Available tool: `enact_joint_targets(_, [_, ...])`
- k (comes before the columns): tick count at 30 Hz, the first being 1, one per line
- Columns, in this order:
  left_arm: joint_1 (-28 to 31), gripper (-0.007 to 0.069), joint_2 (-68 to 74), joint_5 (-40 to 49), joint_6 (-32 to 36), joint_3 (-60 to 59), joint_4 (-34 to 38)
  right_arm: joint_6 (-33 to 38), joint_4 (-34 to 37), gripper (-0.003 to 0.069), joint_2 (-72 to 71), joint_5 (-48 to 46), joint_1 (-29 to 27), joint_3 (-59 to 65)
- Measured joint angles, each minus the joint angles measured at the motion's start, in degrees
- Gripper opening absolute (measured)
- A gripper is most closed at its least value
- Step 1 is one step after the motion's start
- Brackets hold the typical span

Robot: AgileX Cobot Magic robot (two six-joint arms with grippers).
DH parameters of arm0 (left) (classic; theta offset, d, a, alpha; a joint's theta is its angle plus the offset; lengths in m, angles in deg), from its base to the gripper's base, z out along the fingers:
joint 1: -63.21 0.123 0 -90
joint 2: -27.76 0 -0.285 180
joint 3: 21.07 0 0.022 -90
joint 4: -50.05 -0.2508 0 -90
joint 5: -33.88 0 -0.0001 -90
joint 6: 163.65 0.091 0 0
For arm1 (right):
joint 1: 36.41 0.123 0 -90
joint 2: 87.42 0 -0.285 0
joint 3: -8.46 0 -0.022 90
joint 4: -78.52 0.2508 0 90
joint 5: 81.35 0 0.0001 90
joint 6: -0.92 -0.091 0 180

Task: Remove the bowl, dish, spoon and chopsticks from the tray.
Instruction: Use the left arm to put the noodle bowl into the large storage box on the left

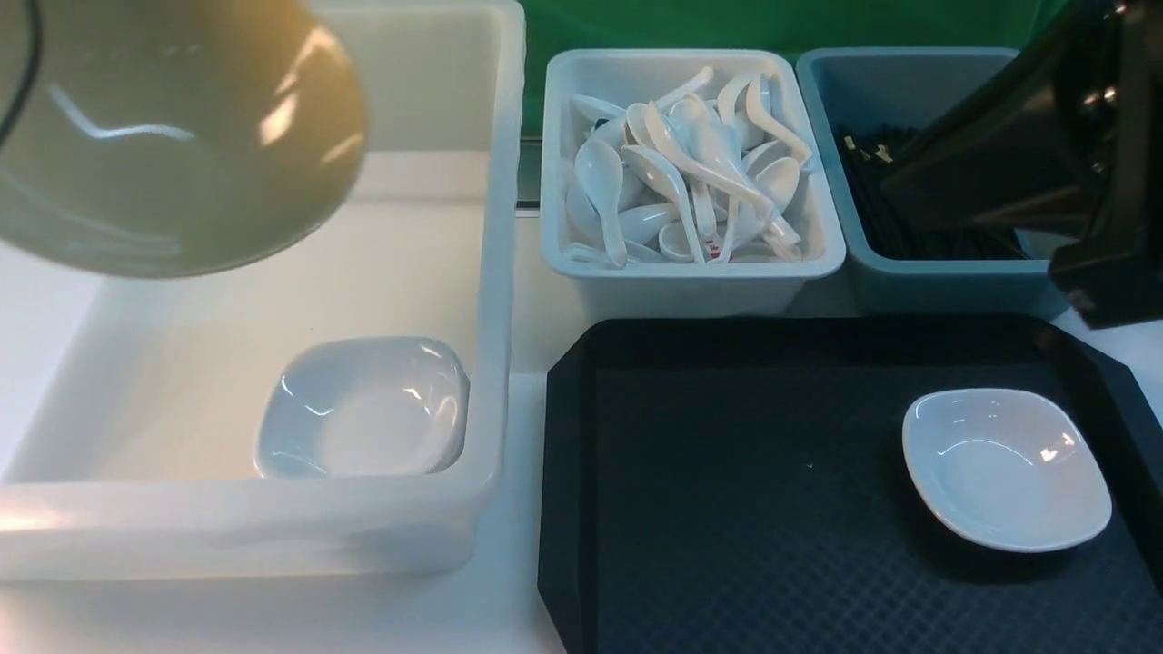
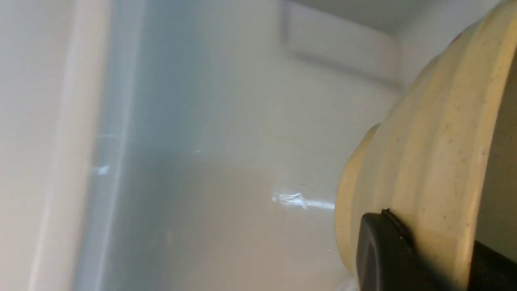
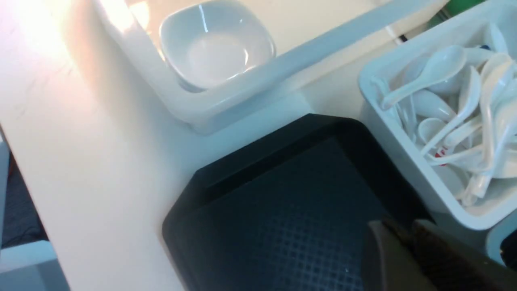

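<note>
The mustard-yellow bowl (image 1: pixel 173 136) hangs tilted above the far left of the white tub (image 1: pixel 495 300). My left gripper (image 2: pixel 440 258) is shut on the bowl's rim (image 2: pixel 436 153), with one black finger (image 2: pixel 383 250) on its outside; this gripper is outside the front view. A small white dish (image 1: pixel 1004 468) sits at the right of the black tray (image 1: pixel 563 472). My right gripper (image 3: pixel 398 226) is nearly shut, raised over the tray's far edge (image 3: pixel 282 137) near the bins, and shows as a dark shape in the front view (image 1: pixel 895 182). No spoon or chopsticks lie on the tray.
A second white dish (image 1: pixel 363 409) lies in the tub's near right corner and also shows in the right wrist view (image 3: pixel 216 44). A white bin (image 1: pixel 690 272) behind the tray holds several white spoons (image 1: pixel 681 173). A blue-grey bin (image 1: pixel 945 286) to its right holds black chopsticks (image 1: pixel 899 227).
</note>
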Motion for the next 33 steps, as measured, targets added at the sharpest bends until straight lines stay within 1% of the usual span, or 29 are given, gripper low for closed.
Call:
enact_joint_targets(2, [1.2,0.0004,0.0,-3.2,0.5,-3.8,-0.5,0.1,-0.2,0.0113,0.5,0.1,0.0,0.0])
enact_joint_targets(5, [1.2,0.0004,0.1,-9.4,1.8,-10.9,-0.8,0.4,-0.4,0.0114,1.0,0.2,0.1,0.0])
enact_joint_targets(7, [0.4,0.0004,0.7,-14.4,3.5,-15.2,0.2,0.5,-0.6,0.0114,1.4,0.3,0.1,0.0])
enact_joint_targets(8, [0.3,0.0004,0.8,-14.9,3.6,-16.0,0.3,0.5,-0.6,0.0114,1.5,0.3,0.1,0.0])
enact_joint_targets(9, [-0.7,0.0004,1.7,-18.5,5.2,-18.5,1.0,0.7,-0.6,0.0114,1.8,0.4,0.1,0.0])
enact_joint_targets(11, [-1.7,0.0004,3.1,-22.1,6.9,-20.4,2.1,1.0,-0.6,0.0114,2.2,0.6,0.1,0.0])
enact_joint_targets(15, [-3.4,0.0003,6.0,-25.4,8.5,-21.7,3.0,1.4,-0.6,0.0114,2.7,0.7,0.1,0.0])
enact_joint_targets(18, [-3.6,0.0019,6.7,-25.9,8.6,-21.8,1.4,1.5,-0.7,0.0114,2.7,0.4,0.1,0.0])
enact_joint_targets(20, [-3.6,0.0068,6.7,-26.3,8.7,-21.8,-1.8,1.5,-0.7,0.0115,2.7,-0.6,0.1,0.0])
enact_joint_targets(21, [-3.6,0.0073,6.7,-26.4,8.7,-21.8,-2.4,1.5,-0.7,0.0116,2.7,-0.7,0.1,0.0])
enact_joint_targets(22, [-3.6,0.0125,6.6,-26.4,8.7,-21.8,-4.5,1.5,-0.7,0.0118,2.7,-1.1,0.1,0.0])
enact_joint_targets(24, [-3.6,0.0224,6.6,-26.3,8.4,-21.8,-6.0,1.5,-0.7,0.0118,2.7,-1.5,0.1,0.0])
enact_joint_targets(26, [-3.6,0.0297,6.5,-26.2,7.9,-21.8,-6.5,1.5,-0.7,0.0118,2.7,-1.7,0.1,0.0])
enact_joint_targets(27, [-3.6,0.0371,6.2,-25.9,7.5,-21.8,-6.8,1.5,-0.7,0.0120,2.7,-1.9,0.1,0.0])
enact_joint_targets(28, [-3.6,0.0382,6.1,-25.8,7.4,-21.8,-6.9,1.5,-0.7,0.0120,2.7,-1.9,0.1,0.0])
enact_joint_targets(29, [-3.6,0.0452,5.6,-25.2,7.1,-21.7,-7.1,1.5,-0.7,0.0122,2.7,-2.1,0.1,0.0])
enact_joint_targets(30, [-3.6,0.0498,5.0,-24.5,6.8,-21.1,-7.5,1.5,-0.7,0.0122,2.7,-2.4,0.1,0.0])
enact_joint_targets(32, [-3.7,0.0568,3.6,-22.7,5.5,-18.9,-8.6,1.5,-1.0,0.0124,2.7,-3.1,0.1,0.0])
enact_joint_targets(33, [-3.8,0.0587,2.8,-21.8,4.9,-17.6,-9.5,1.5,-1.5,0.0125,2.7,-3.3,0.1,0.0])
